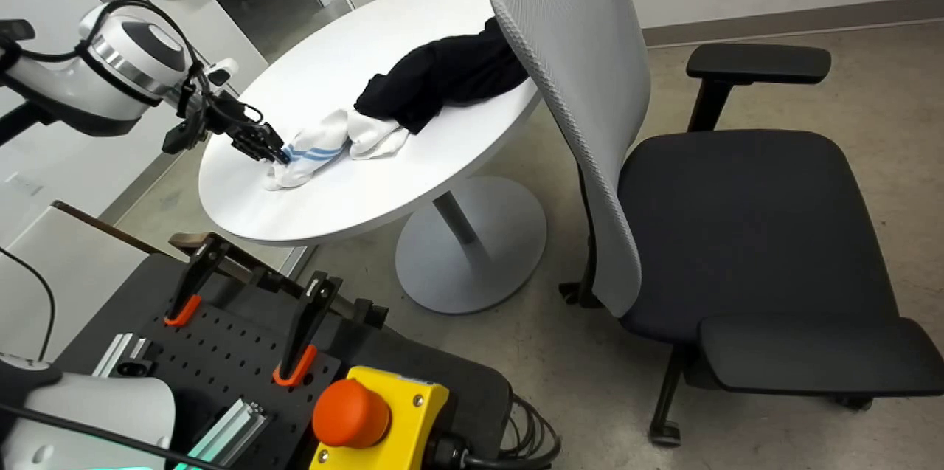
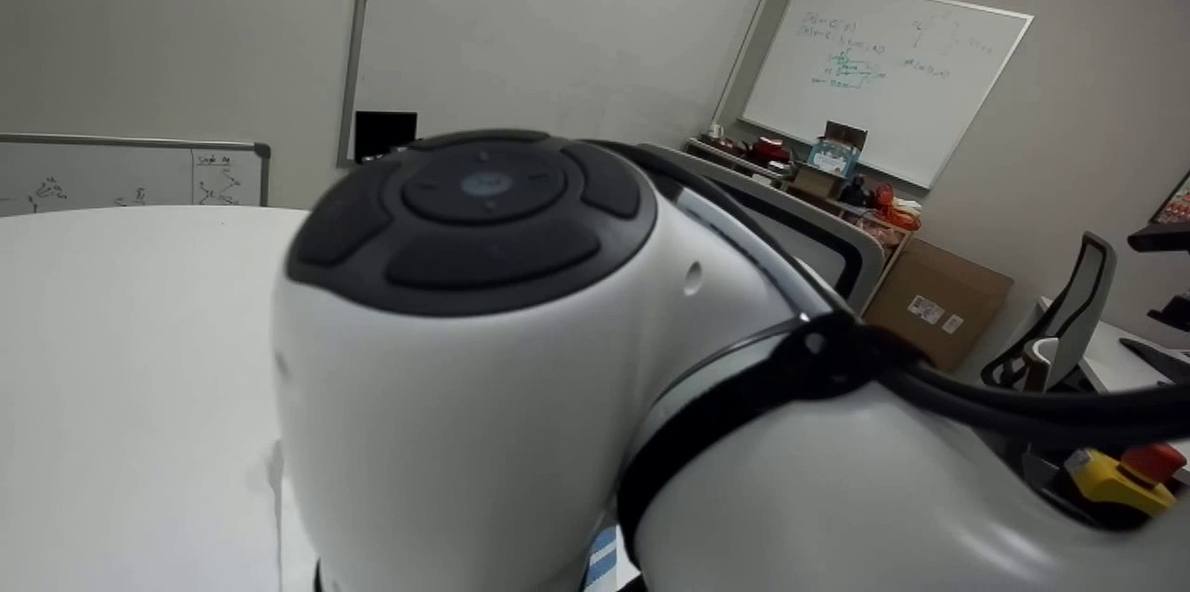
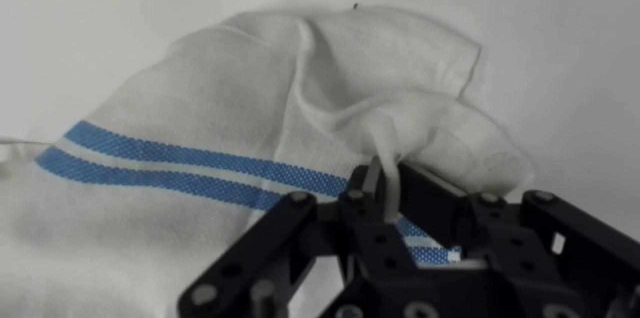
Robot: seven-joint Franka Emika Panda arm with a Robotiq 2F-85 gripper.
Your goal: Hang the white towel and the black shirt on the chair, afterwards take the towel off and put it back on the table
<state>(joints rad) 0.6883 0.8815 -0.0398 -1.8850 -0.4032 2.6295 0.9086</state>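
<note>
In the wrist view, the black two-fingered claw [image 3: 391, 178] reaches in from 5 o'clock, its fingers [image 3: 427, 203] standing nearly together, a slim slit between the tips. In that slit stands a raised fold of the blue-striped white cloth towel [image 3: 215, 83], pinched from both sides. Loose cloth bulges around the tips from 12 to 2 o'clock, and the towel's paired stripes run off between 9 and 10 o'clock.

In an exterior view, the towel lies bunched on the round white pedestal table [image 1: 346, 35], at 8 o'clock from its centre, the claw at the towel's outer end. The white jointed robot arm [image 1: 140, 64] reaches it from 10 o'clock. Towards 2 o'clock, the towel's inner end touches the crumpled black fabric shirt [image 1: 450, 75], also on the tabletop. The grey-and-black mesh-backed office chair [image 1: 745, 223] stands between 3 and 4 o'clock from the table; its back hides the shirt's far end, so I cannot tell whether those two touch.

In an exterior view, below the arm's dark round button pad [image 2: 479, 216], a striped bit of the towel shows near 6 o'clock.
</note>
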